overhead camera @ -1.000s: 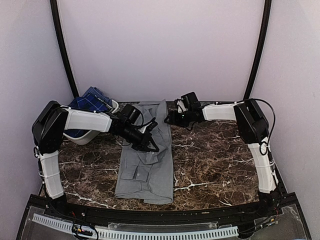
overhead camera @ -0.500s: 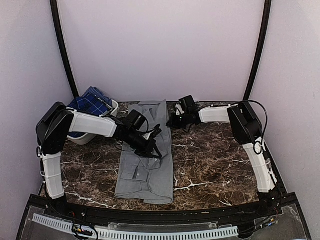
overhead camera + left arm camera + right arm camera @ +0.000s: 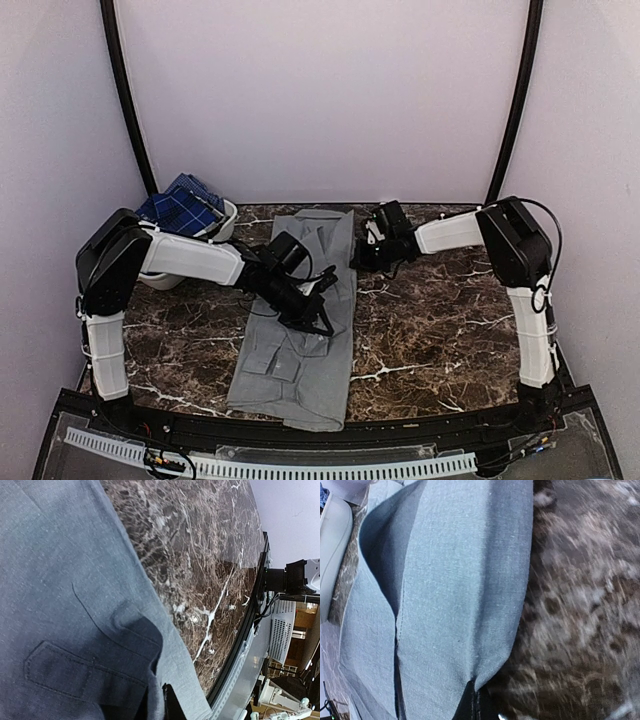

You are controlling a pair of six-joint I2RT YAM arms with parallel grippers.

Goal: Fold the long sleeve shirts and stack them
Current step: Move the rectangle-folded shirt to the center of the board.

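Observation:
A plain grey long sleeve shirt (image 3: 300, 340) lies lengthwise down the middle of the dark marble table (image 3: 440, 320), folded into a narrow strip. My left gripper (image 3: 318, 322) is shut on a fold of the grey shirt (image 3: 60, 580) near its middle, and the cloth bunches at the jaws. My right gripper (image 3: 358, 252) is shut on the grey shirt's (image 3: 455, 580) right edge near the collar end. The blue plaid long sleeve shirt (image 3: 180, 207) lies heaped in the white basket (image 3: 226, 218) at the back left.
The basket stands against the left wall behind my left arm. Black curved frame poles (image 3: 122, 90) rise at both back corners. A black rail (image 3: 300, 430) runs along the table's near edge.
The right gripper closed on the grey shirt's edge and pulled it right. The left gripper slid right and nearer along the shirt. The shirt now lies shifted and slanted.

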